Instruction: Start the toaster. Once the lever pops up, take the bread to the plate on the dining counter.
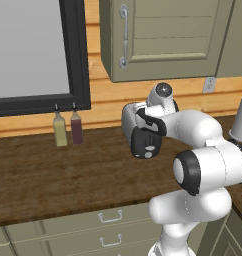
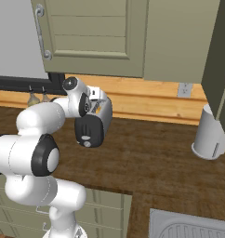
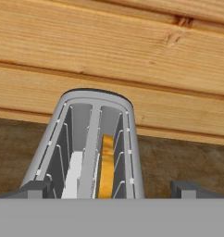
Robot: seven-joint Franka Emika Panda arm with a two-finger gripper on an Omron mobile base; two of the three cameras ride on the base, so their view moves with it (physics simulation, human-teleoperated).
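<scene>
1. The toaster (image 1: 142, 131) stands on the brown wood-grain counter (image 1: 53, 175), near the plank wall (image 3: 109, 55), with its black end face and round pale knob turned toward the base cameras.
2. In the right base view the toaster (image 2: 92, 122) sits just past the arm's forearm, partly covered by the white wrist.
3. The gripper (image 3: 111, 190) hangs above the toaster's near end, looking down along its length; the two dark fingertips (image 3: 33, 189) stand wide apart, one over the toaster's rim and one outside its other long side, clamped on nothing.
4. In the hand view the toaster (image 3: 93, 134) rises up the middle of the picture, with both top slots open to the camera.
5. The bread (image 3: 107, 166) stands on edge in the right-hand slot of that view, showing a golden-tan edge; the left-hand slot holds no bread.
6. The bread lies between the fingertips and below them, apart from either tip.
7. Two small bottles (image 1: 67, 128), one yellowish and one dark red, stand side by side against the wall to the toaster's left.
8. A pale grey cylindrical container (image 2: 210, 134) stands on the counter well apart to the right.
</scene>
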